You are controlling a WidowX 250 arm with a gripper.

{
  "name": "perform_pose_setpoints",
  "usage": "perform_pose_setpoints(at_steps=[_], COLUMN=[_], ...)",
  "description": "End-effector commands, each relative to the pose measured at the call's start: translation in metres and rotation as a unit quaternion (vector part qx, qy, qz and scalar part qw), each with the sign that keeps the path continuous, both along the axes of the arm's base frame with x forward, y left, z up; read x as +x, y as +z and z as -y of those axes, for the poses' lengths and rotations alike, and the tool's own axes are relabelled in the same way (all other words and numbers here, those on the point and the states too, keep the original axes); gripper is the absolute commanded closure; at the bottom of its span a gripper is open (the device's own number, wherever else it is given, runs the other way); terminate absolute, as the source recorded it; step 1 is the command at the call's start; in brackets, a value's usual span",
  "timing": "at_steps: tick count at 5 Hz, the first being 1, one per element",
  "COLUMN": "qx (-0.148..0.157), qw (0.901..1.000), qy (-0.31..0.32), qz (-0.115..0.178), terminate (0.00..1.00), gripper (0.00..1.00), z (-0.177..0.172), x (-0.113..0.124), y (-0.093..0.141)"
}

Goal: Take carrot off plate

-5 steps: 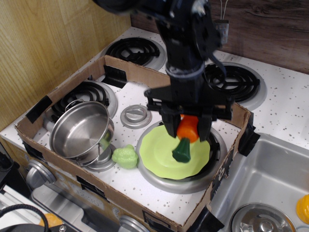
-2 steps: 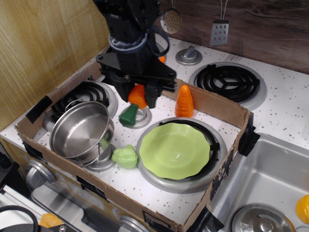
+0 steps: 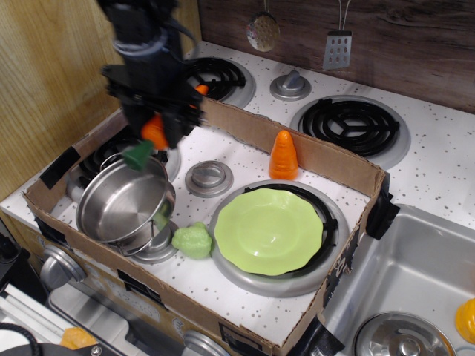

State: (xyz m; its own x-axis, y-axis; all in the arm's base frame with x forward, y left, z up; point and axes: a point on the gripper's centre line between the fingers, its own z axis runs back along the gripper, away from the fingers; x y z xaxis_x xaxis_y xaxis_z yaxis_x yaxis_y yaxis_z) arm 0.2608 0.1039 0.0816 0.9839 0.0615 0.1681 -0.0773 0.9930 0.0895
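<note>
My gripper (image 3: 154, 132) is shut on the carrot (image 3: 148, 139), a glossy orange toy with a dark green stem cap. It hangs tilted, green end down, just above the far rim of the steel pot (image 3: 125, 199). The lime-green plate (image 3: 269, 231) lies on the front right burner with nothing on it, well to the right of the gripper. Most of the carrot's orange body is hidden between the fingers.
A low cardboard wall (image 3: 312, 152) boxes in the work area. A short stubby orange cone (image 3: 283, 155) stands behind the plate. A lumpy pale-green toy (image 3: 192, 239) lies between pot and plate. A round metal knob (image 3: 208, 178) sits mid-stove. A sink (image 3: 404, 297) is at the right.
The gripper has carried the carrot from above the plate leftward across the stove to above the pot's far rim. The plate, pot and other toys have not moved.
</note>
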Motion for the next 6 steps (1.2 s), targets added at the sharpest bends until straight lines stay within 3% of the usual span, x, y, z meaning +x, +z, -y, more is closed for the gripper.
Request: perform_pose_setpoints(at_steps=[1,4,6], qx=[0.03,0.071,0.072], qw=[0.9992,0.9941,0.9944], qy=[-0.009,-0.017,0.01], qz=[0.026,0.081,0.076], terminate=[0.0,0.0,0.0], gripper=[1.0,1.0,1.0], z=[-0.032,-0.073,-0.083], x=[-0.001,-0.009,-0.019], y=[0.015,0.004,-0.006])
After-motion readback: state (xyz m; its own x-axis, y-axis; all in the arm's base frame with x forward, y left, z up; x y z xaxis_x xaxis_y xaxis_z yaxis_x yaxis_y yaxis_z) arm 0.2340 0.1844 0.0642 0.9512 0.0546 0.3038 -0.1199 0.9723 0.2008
